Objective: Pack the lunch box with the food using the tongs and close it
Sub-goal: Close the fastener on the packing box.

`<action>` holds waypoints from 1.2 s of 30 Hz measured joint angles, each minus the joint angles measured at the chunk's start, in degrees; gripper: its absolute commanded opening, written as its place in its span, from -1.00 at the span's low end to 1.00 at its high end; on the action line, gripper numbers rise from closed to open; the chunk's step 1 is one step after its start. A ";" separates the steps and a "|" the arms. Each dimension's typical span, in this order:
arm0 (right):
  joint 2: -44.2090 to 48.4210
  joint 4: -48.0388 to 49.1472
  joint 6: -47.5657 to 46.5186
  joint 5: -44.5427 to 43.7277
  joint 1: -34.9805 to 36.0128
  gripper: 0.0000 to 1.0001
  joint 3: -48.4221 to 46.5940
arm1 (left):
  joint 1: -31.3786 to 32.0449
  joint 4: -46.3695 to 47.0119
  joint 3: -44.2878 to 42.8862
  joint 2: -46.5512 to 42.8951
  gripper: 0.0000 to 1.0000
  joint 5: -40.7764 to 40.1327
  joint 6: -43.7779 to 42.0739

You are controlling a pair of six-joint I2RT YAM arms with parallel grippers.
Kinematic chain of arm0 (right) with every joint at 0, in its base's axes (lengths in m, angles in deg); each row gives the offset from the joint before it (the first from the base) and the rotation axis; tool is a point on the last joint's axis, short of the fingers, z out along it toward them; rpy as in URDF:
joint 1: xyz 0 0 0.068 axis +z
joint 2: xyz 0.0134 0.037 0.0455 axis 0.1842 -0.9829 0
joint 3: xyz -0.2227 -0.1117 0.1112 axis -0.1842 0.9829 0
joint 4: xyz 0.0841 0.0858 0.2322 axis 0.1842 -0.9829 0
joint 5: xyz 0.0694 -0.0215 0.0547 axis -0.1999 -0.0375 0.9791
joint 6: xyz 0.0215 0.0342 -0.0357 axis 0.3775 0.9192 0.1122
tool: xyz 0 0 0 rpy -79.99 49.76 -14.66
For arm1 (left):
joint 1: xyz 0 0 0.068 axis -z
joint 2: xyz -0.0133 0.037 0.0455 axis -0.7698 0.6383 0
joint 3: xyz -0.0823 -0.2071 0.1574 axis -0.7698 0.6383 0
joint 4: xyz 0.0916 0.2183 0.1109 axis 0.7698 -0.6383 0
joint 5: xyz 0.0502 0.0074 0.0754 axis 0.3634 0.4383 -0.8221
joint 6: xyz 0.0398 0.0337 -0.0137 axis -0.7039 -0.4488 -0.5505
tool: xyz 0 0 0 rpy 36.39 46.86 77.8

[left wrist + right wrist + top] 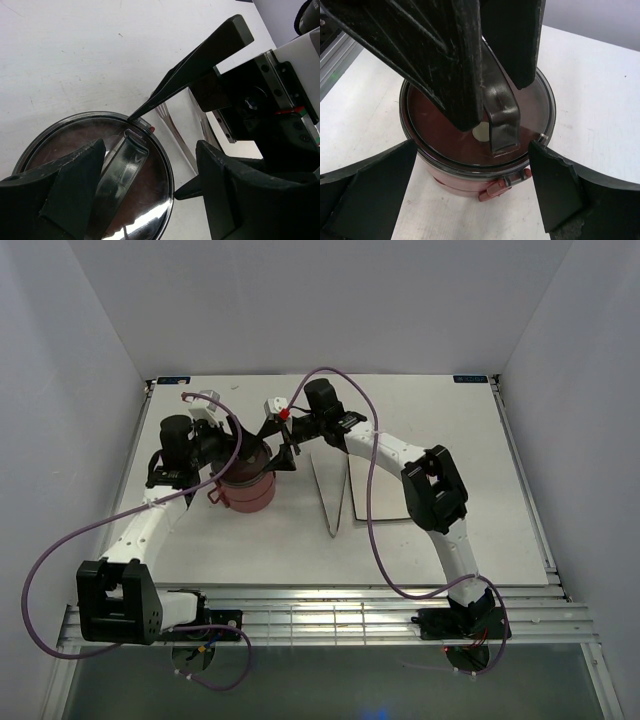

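The lunch box (250, 496) stands closed left of the table's middle, its grey cover (445, 135) on top and a red clasp (496, 188) at its side. My left gripper (243, 453) hangs over the cover, open, with its fingers (440, 60) on either side of the cover's handle (501, 122). The right gripper (283, 448) is open too, above the box, with the cover's handle in view between its fingers (572, 195). In the left wrist view the cover's handle (120, 175) lies by my left finger (65, 197). The tongs (333, 502) lie on the table to the right, also visible as silver arms (172, 131). No food is visible.
A white square plate (385, 508) lies right of the tongs, under the right arm. White walls enclose the table on three sides. A purple cable (372, 530) loops over the table near the plate.
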 measured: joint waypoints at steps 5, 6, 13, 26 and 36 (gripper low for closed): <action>-1.49 4.28 1.68 0.50 0.28 0.94 -1.68 | -0.28 -0.42 -0.52 -1.86 0.73 -0.81 1.16; -1.88 5.35 2.08 0.28 0.37 0.94 -2.12 | -0.28 -0.61 -0.72 -2.78 0.74 -1.77 1.33; -7.82 10.82 6.49 -0.13 1.01 0.89 -9.03 | -0.66 -4.66 -3.91 -13.11 0.72 -18.62 10.40; -9.49 13.42 10.58 1.84 1.64 0.20 -10.73 | -17.00 -14.25 2.34 -8.41 0.25 -22.45 26.08; -8.52 6.14 6.03 -0.79 2.29 -0.30 -10.67 | -19.12 -21.66 6.10 -7.78 0.25 -26.95 38.47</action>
